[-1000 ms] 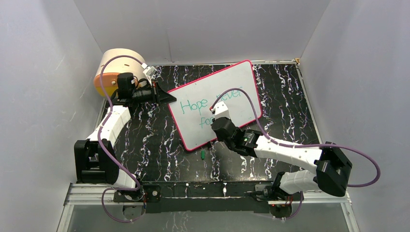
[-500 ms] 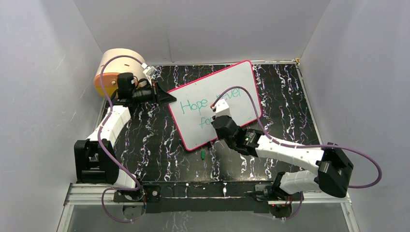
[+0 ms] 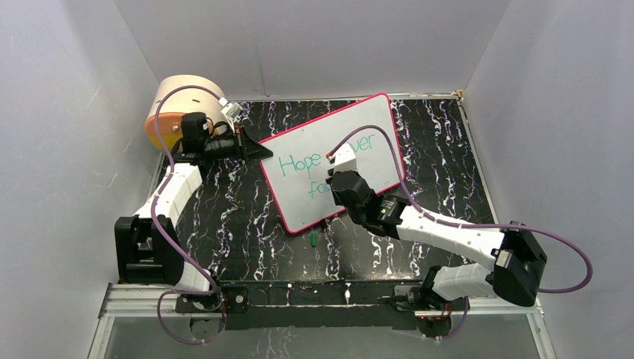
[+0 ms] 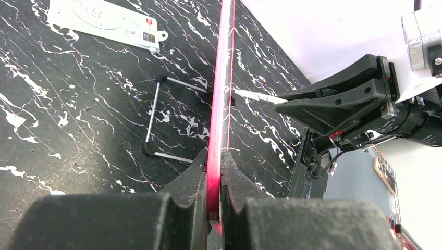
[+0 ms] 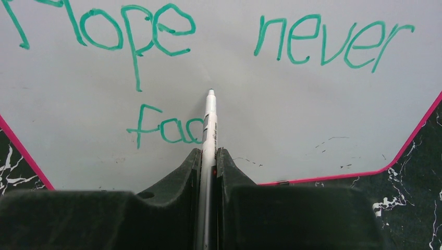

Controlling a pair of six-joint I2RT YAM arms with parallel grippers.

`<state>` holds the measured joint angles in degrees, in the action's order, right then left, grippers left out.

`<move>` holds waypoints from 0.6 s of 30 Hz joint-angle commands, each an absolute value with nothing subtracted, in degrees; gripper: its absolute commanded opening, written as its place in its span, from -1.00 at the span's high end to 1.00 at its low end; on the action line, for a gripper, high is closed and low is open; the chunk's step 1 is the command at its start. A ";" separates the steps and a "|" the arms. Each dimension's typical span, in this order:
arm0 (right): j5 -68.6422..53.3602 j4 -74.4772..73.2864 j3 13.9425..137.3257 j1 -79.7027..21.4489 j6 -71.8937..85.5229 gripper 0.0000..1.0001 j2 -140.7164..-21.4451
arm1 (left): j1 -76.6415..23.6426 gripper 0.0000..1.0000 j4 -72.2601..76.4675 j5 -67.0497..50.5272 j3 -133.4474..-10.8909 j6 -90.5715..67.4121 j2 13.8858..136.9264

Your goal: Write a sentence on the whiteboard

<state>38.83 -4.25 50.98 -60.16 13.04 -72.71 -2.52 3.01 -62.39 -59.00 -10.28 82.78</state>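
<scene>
The whiteboard (image 3: 314,161) with a pink-red rim lies tilted on the dark marbled table. My left gripper (image 3: 258,149) is shut on its left rim, seen edge-on in the left wrist view (image 4: 213,179). The sentence (image 5: 156,31) in teal-green reads "Hope never" on the top line and "fac" on the lower line. My right gripper (image 5: 208,156) is shut on a white pen (image 5: 208,125), its tip over the board just above the end of "fac". In the top view the right gripper (image 3: 340,179) hides part of the writing.
A round tan container (image 3: 183,105) stands at the back left. A small green pen cap (image 3: 314,239) lies on the table below the board. A white printed card (image 4: 104,23) and a thin metal stand (image 4: 156,117) lie behind the board.
My right gripper with the pen has moved up and slightly toward the back over the board. The left arm has not moved.
</scene>
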 commanded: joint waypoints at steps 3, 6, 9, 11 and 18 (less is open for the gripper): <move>39.05 -2.18 54.03 -59.51 12.75 1.00 -73.61 | -4.83 1.00 -2.20 -52.34 -57.02 -4.15 85.52; 38.15 -3.25 53.79 -59.49 13.54 1.00 -73.88 | -4.79 1.00 -2.20 -52.37 -57.01 -4.13 85.52; 37.31 -4.99 53.77 -59.49 14.54 1.00 -74.24 | -4.81 1.00 -2.20 -52.38 -56.99 -4.13 85.52; 36.74 -6.00 53.69 -59.57 14.94 1.00 -74.47 | -4.83 1.00 -2.20 -52.40 -57.03 -4.13 85.52; 35.91 -10.12 53.88 -59.59 16.91 1.00 -74.83 | -4.83 1.00 -2.21 -52.35 -57.04 -4.13 85.50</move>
